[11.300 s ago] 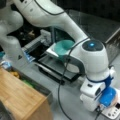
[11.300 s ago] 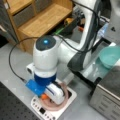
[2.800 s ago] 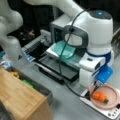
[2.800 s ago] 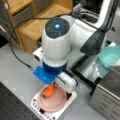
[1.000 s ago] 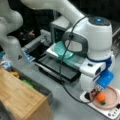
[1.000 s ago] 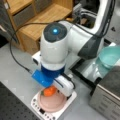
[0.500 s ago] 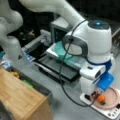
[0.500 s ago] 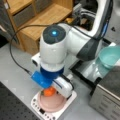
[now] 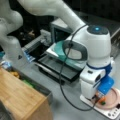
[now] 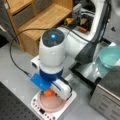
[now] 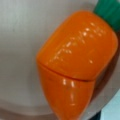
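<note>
While the toy carrot (image 11: 75,62) lies on the pink plate (image 11: 17,50), filling the wrist view with its green top toward that view's upper right, the gripper (image 10: 50,93) hangs directly over it; in both front views only an orange sliver (image 9: 102,99) shows under the wrist. Finger state: cannot tell, since the arm's body hides them and the wrist view shows none. The plate (image 9: 112,100) rests on a white scale (image 10: 53,113).

Risks, as judged: the carrot is glossy and rounded with a seam across the middle, so an off-centre pinch could squirt it sideways off the plate or split it. Pressing down could tip the plate or shift the scale. The black cable (image 9: 62,85) loops close by and might snag.
</note>
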